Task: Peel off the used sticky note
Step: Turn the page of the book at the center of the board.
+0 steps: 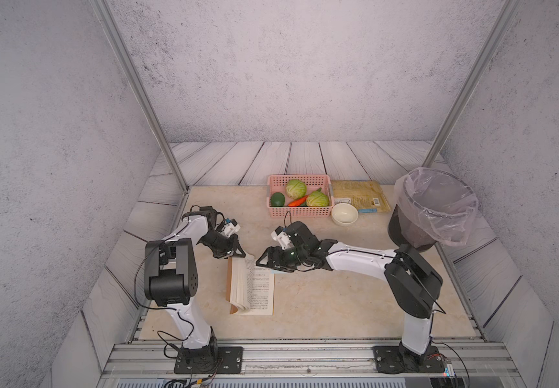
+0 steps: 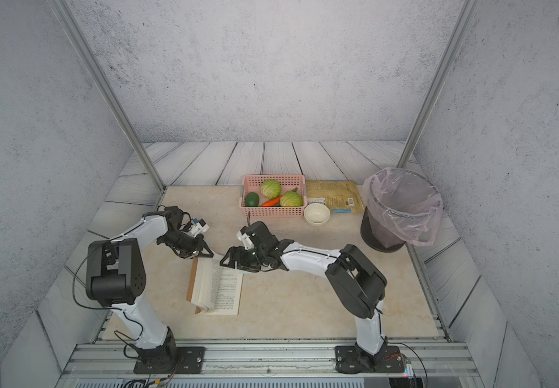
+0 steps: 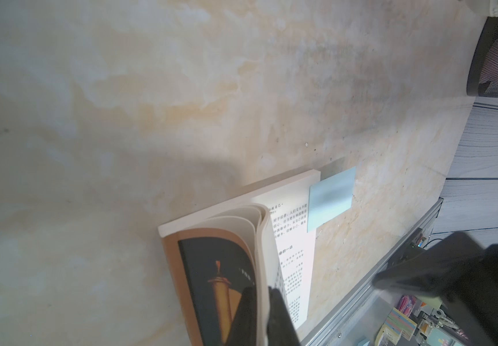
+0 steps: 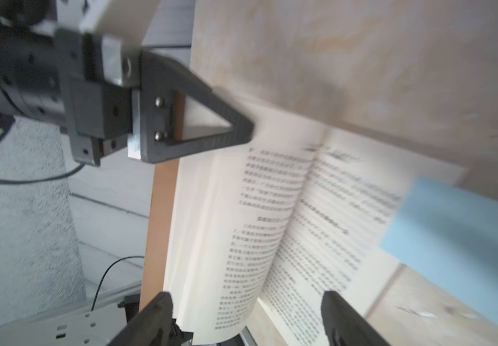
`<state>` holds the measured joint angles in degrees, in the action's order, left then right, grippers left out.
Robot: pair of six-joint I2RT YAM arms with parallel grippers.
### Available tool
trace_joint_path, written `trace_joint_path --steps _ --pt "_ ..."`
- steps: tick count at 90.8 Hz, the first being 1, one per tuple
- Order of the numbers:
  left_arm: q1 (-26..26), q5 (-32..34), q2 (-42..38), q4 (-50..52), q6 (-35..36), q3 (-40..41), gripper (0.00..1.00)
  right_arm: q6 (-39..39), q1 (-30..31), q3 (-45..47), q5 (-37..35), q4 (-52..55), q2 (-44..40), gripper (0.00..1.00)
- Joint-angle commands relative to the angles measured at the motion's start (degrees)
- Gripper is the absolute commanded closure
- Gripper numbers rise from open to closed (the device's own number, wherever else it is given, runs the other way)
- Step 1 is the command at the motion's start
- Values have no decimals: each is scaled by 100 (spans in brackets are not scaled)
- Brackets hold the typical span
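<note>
An open book [image 1: 254,292] [image 2: 224,292] lies on the beige table, with its cover and front pages lifted at the left. My left gripper [image 1: 236,255] [image 2: 204,255] is shut on that lifted cover and bundle of pages at the book's far left corner; in the left wrist view [image 3: 262,317] the paper is pinched between the black fingers. A pale blue sticky note [image 3: 330,197] [image 4: 457,236] sticks to the far right corner of the exposed page and overhangs its edge. My right gripper [image 1: 269,265] [image 2: 234,263] [image 4: 246,302] hovers open over the book's far edge, partly hiding the note in both top views.
A pink basket [image 1: 300,212] of vegetables, a white bowl [image 1: 344,214] and a flat food packet [image 1: 360,195] sit at the back. A dark bin [image 1: 402,231] lined with a plastic bag stands at the back right. Metal rails run along the table's near edge.
</note>
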<state>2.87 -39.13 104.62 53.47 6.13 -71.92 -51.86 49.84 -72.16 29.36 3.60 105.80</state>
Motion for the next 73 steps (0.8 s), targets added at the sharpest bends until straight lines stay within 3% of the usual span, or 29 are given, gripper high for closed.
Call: trace_joint_path --steps 1,18,36,62,73 --pt "57 16 -105 81 135 52 100 634 -37 115 -617 1355 -261 19" --pt "55 -6 -126 154 193 6 100 443 -124 687 -664 1082 -282 23" --pt "69 -57 -174 323 400 -110 100 444 -159 675 -649 930 34 25" --pt "122 -527 -90 1024 1430 -300 100 478 -349 590 -585 803 234 27" --pt "203 -562 -1 1087 1543 -307 100 527 -361 494 -589 858 345 28"
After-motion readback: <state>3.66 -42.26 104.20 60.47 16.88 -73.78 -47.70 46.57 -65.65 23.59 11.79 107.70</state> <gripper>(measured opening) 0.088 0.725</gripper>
